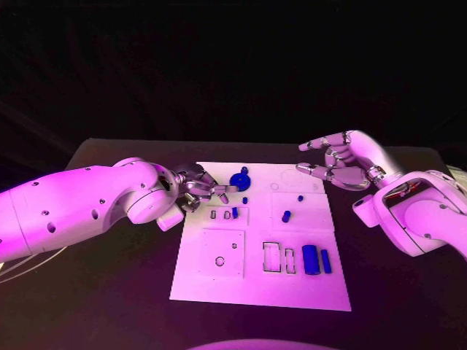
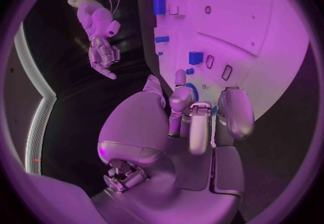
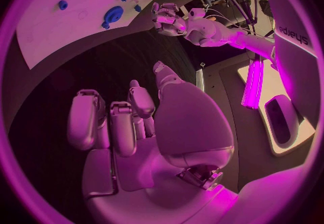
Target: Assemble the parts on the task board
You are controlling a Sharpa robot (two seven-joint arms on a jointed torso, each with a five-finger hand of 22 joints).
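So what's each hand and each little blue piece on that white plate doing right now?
Left hand: fingers hovering near the round blue piece, not gripping it.
Right hand: raised off the plate, fingers curled, holding nothing.
Round blue piece: on the plate.
Two blue bars: lying side by side.
White plate: flat on the table.

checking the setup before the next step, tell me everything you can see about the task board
The task board is a flat white rectangular plate lying on the black table, between the two hands. Its surface carries outlined rectangular slots and small round holes. Small blue parts sit on it: a round gear-like piece near the far edge, a small peg mid-board, and two upright-lying bars toward the near right. The left hand hangs over its far left corner; it is not touching the board.
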